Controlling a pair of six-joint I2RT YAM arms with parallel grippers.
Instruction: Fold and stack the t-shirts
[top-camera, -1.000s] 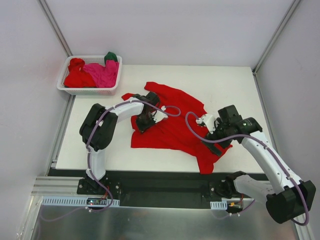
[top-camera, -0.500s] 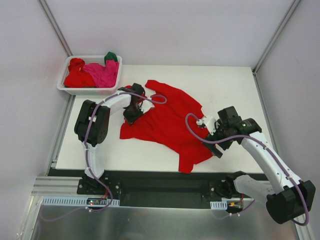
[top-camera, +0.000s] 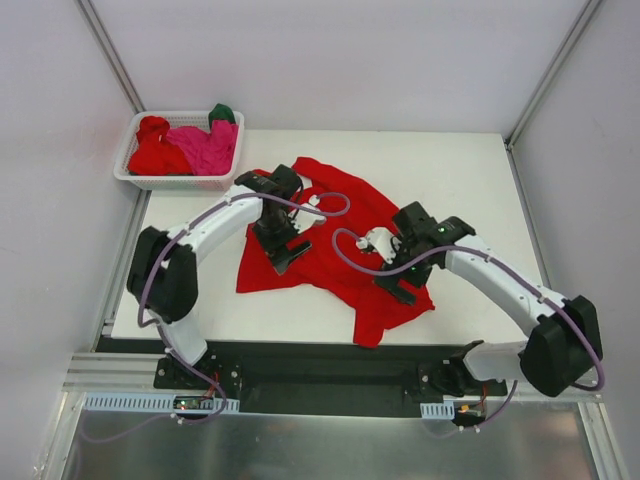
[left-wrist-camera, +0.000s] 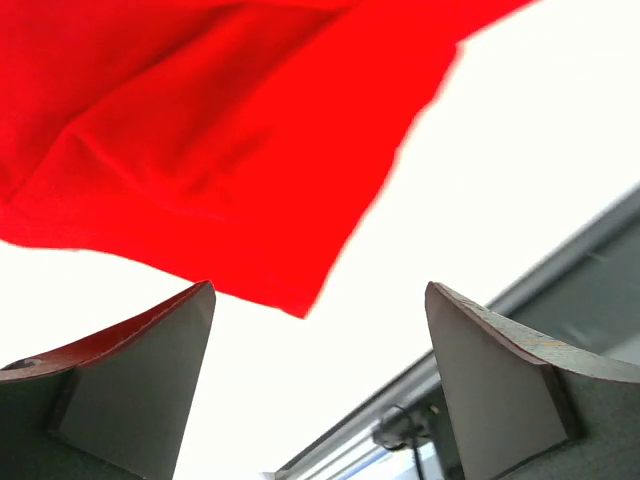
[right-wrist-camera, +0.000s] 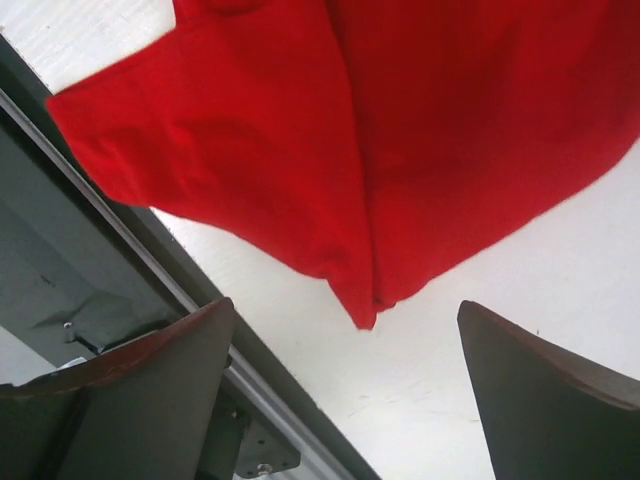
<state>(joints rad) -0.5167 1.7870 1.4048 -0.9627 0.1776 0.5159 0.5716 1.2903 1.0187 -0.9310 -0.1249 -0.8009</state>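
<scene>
One red t-shirt (top-camera: 320, 275) lies loosely spread and creased near the middle of the bench (top-camera: 450, 170). Its long axis runs slantwise, from the far-left side toward the near-right. A narrower flap trails off toward the near edge. I cannot make out the collar, so I cannot tell which end is the top.

The left arm (top-camera: 215, 220) bows out along the left edge and curls back in, its wrist tipped down over the left part of the shirt. The left jaws are spread wide with nothing between them. In the wrist view a corner of the cloth lies on the bench just ahead of the fingers (left-wrist-camera: 150, 370), apart from them.

The right arm (top-camera: 500, 285) sweeps in from the near-right corner with its elbow out, its wrist angled down over the shirt's right side. The right jaws also stand wide apart and hold nothing. A folded point of cloth shows ahead of the gap between them, and the bench's near edge runs close by.

At the far-left corner a white basket (top-camera: 135, 178) holds more t-shirts, bunched up: a red one (top-camera: 155, 150), a pink one (top-camera: 205, 147) and a green one (top-camera: 222, 113).
</scene>
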